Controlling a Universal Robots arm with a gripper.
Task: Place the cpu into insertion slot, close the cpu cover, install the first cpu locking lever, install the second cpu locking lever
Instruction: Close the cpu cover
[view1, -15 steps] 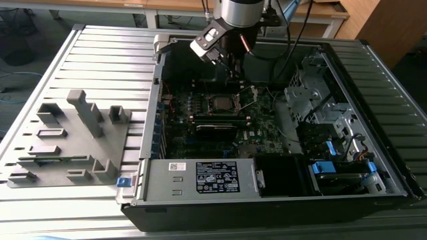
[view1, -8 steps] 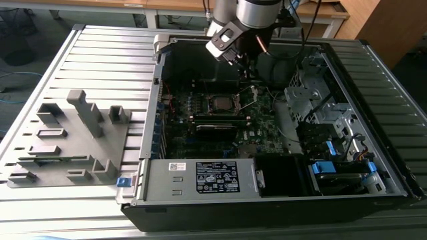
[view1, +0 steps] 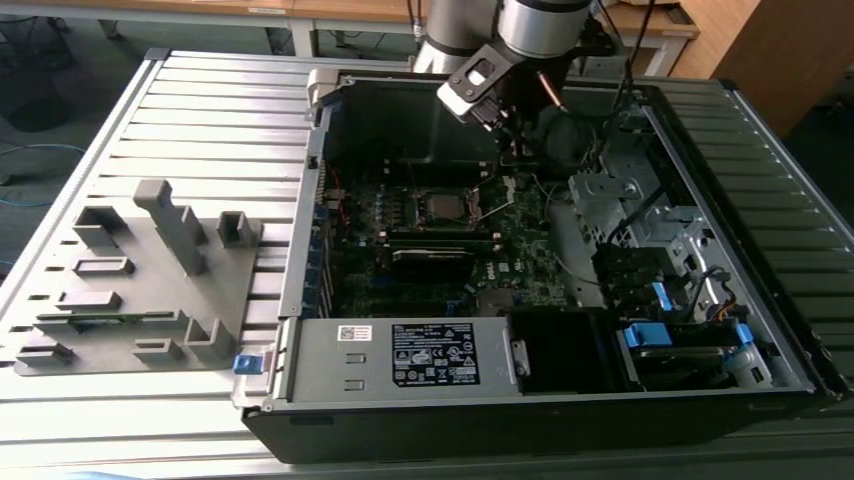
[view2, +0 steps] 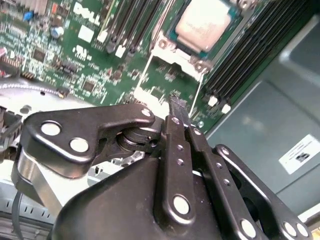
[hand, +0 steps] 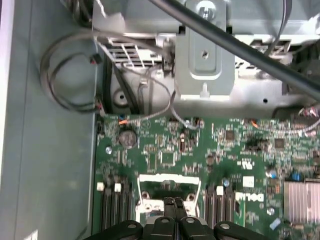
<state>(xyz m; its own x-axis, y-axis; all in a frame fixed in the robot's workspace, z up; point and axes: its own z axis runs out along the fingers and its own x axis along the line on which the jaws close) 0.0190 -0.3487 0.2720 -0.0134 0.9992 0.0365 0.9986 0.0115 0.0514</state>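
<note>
clear air straight above the cpu (view2: 204, 22); memory slots (view2: 260, 50) flank it, metal bracket (hand: 205, 60) and black fan (view1: 567, 135) stand close beside.

The chip (view2: 205, 22) is a small flat square with a dull silver-grey metal top. It lies level in its socket (view2: 172, 35) on the green board (view2: 95, 60), squared to the socket's edges, with a thin bluish-green border showing around the metal. Its top is uncovered. In the exterior view it sits near the middle of the board.

The cover (hand: 170, 176) is a thin silvery metal frame with a cut-out middle, and the green board shows through it. It is swung open on its hinged edge, away from the chip and clear of its top. Whether it lies flat or stands tilted cannot be told.
</note>
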